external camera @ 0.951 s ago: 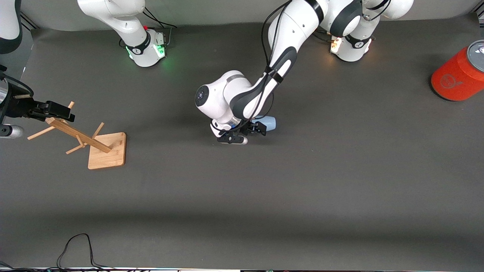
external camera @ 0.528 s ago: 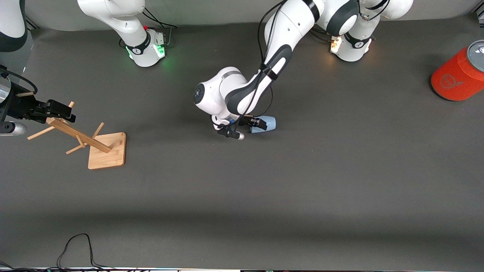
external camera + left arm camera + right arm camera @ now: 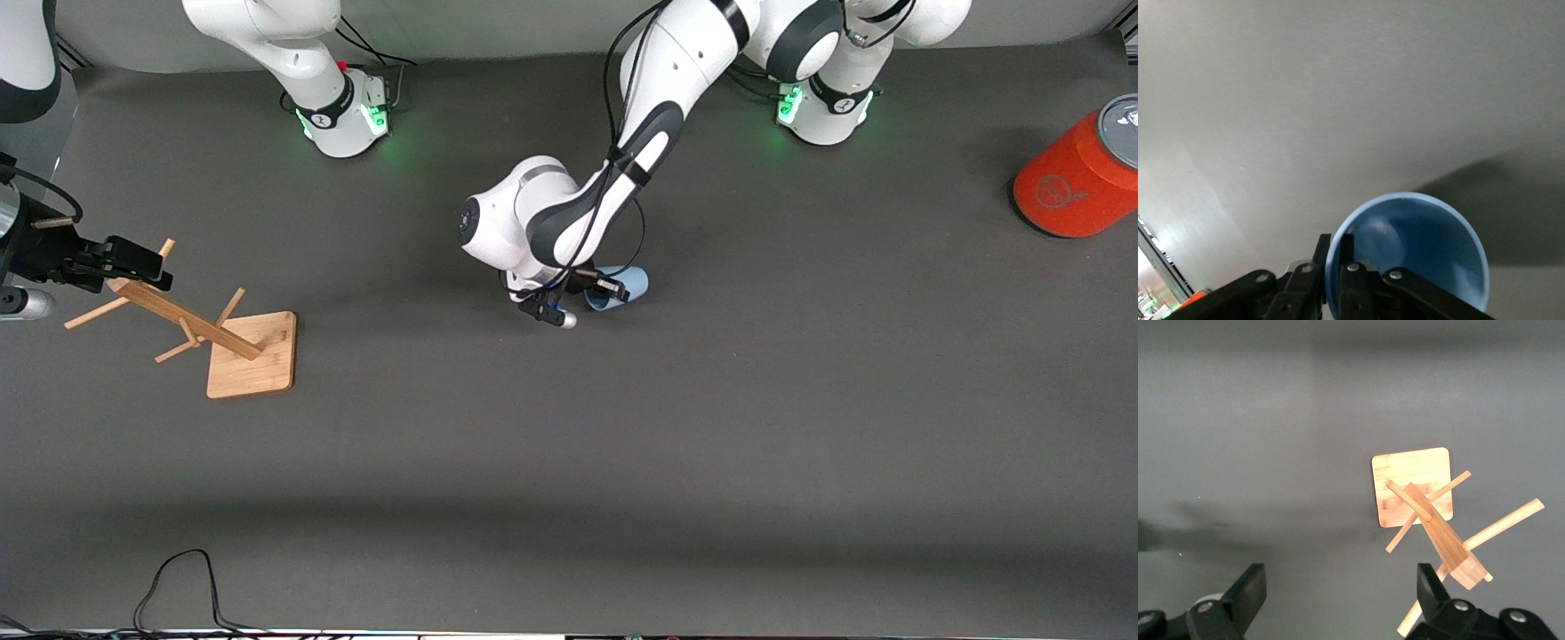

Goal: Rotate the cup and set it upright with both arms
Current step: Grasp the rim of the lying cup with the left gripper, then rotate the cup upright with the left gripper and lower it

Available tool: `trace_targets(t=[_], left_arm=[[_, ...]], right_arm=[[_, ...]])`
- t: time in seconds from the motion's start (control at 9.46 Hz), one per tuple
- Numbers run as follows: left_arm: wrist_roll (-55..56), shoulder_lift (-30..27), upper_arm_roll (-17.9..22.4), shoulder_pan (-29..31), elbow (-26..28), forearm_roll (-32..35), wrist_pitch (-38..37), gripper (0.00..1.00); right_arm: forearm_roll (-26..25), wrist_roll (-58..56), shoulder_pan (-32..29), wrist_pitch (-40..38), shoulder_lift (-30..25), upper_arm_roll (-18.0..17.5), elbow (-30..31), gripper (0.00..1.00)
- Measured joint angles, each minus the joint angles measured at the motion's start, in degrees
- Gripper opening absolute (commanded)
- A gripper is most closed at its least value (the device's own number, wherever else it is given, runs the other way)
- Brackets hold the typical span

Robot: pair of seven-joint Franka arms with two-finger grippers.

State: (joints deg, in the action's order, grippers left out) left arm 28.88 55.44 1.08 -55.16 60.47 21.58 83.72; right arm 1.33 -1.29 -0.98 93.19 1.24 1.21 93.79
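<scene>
The light-blue cup (image 3: 624, 286) lies on its side at the table's middle, its open mouth turned toward the front camera. My left gripper (image 3: 601, 286) is shut on its rim, one finger inside the cup and one outside. The left wrist view looks into the cup's mouth (image 3: 1418, 253), with the left gripper (image 3: 1336, 244) pinching the rim. My right gripper (image 3: 133, 260) is open and empty, waiting over the top of the wooden peg rack (image 3: 222, 342) at the right arm's end of the table. In the right wrist view the right gripper (image 3: 1341, 590) hangs above the rack (image 3: 1425, 500).
A large orange-red cylinder with a grey lid (image 3: 1076, 178) lies at the left arm's end of the table. A black cable (image 3: 178, 578) loops at the table edge nearest the front camera. The dark mat (image 3: 711, 444) is bare between them.
My left gripper has turned at the wrist with the cup's rim in it, and the cup has swung a little, still lying on its side. The right arm has barely moved.
</scene>
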Motion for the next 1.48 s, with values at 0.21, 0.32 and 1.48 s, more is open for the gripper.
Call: trace_targets(t=[0.21,0.32,1.48], left_arm=[[-1.96,-2.54,3.95,0.75,-2.72,0.02,-3.28,0.00],[-2.31,-4.39,5.92,1.70,-3.60,-0.50,-4.27,0.00],[-4.55,-38.49,7.39,23.39,19.95,-23.75,13.94,0.00]], right_arm=[[-0.45,-0.93,0.21,0.00,-0.36,-0.18,0.00,1.00],[-0.50,-1.75,0.14,0.00,-0.41,-0.16,0.01,1.00],[-0.57,-2.49,0.02,-0.02,-0.43,-0.07,-0.02,1.00]])
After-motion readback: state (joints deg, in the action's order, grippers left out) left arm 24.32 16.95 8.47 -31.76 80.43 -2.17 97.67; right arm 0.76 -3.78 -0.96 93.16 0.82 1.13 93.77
